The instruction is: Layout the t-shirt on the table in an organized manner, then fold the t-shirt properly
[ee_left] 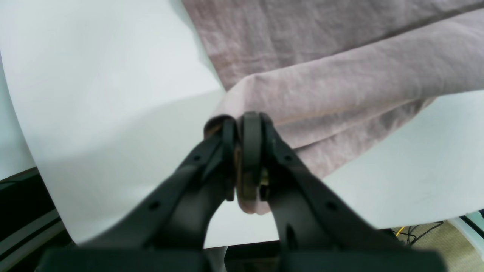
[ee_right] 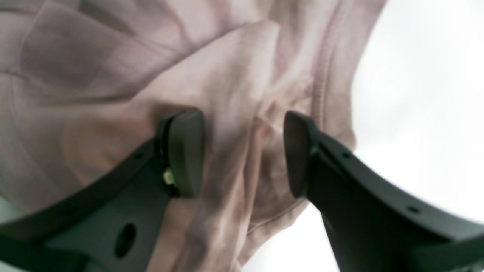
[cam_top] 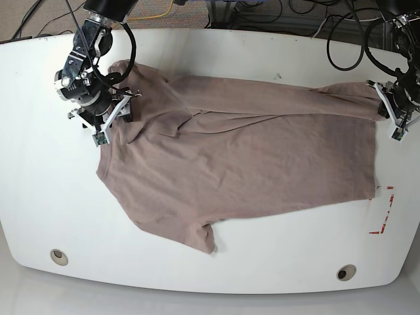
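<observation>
Across the middle of the white table (cam_top: 216, 272) I see the mauve-brown t-shirt (cam_top: 243, 157) spread mostly flat, hem toward the red tape marks (cam_top: 384, 213). My left gripper (ee_left: 239, 130) is pinched tight on a fold at the hem corner. My right gripper (ee_right: 244, 153) stands spread over bunched cloth near the shoulder, gripping nothing.

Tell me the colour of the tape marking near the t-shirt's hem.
Red. The tape marking shows best in the base view, on the white table.
</observation>
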